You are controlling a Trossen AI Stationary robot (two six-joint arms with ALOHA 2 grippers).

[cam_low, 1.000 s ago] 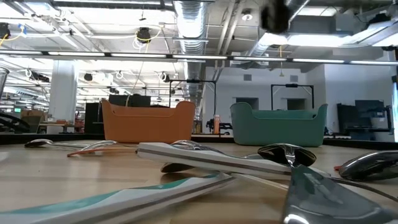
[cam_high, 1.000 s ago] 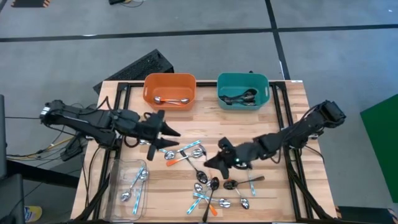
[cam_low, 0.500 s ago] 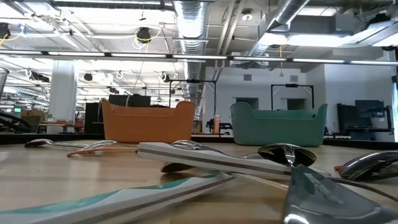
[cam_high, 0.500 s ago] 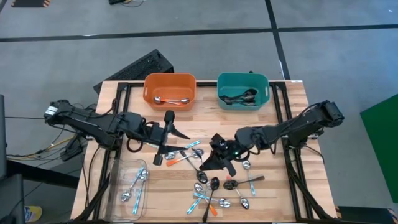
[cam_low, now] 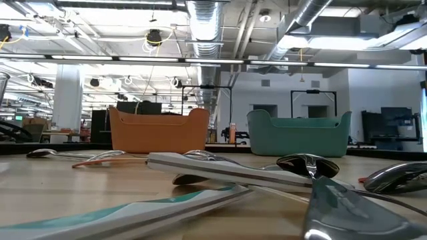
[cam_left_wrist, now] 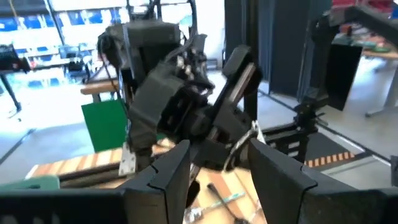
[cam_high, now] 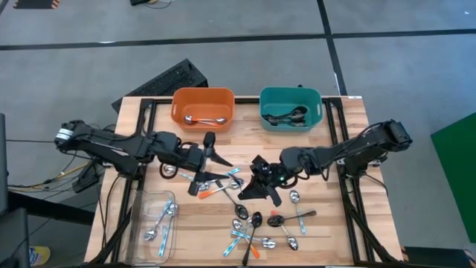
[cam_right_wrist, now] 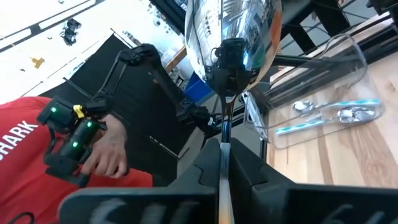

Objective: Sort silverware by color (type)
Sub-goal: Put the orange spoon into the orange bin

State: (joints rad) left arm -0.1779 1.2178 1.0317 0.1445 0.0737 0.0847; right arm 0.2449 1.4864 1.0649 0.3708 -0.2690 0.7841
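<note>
Fingers of right gripper (cam_high: pixel 262 184) are pinched tight on a silver spoon (cam_right_wrist: pixel 231 46); in the right wrist view the handle runs straight out from between the two pads, long axis in line w/ the fingers, shiny bowl at the far end, well clear of the wood. Right gripper sits over mid-table, a bit toward the front of the teal bin (cam_high: pixel 291 108).

Left gripper (cam_high: pixel 206 153) hangs over the table left of centre, fingers (cam_left_wrist: pixel 168 169) parted w/ a clear gap, nothing btwn them; it points toward the right arm.

Table (cam_high: pixel 349 126) is a wood top. Back edge: orange bin (cam_high: pixel 202 107) w/ approx 2 spoons lying crosswise, teal bin w/ a few dark ones, count unclear. Front-left corner: clear tray (cam_high: pixel 152 219) w/ approx 3 light-blue-handled spoons (cam_high: pixel 165 215), long axes roughly front-to-back.

Loose spoons (cam_high: pixel 253 223) lie in a scatter from centre to front edge, roughly a dozen, mixed orange, light-blue, dark, pointing every way, several crossing; exact nos. per colour can't be told.

Open room: bare wood along the right edge and back-left corner; centre-front is crowded.

A person in a red shirt (cam_right_wrist: pixel 37 168) shows past the table in the right wrist view, hand (cam_right_wrist: pixel 112 152) on a black device.
</note>
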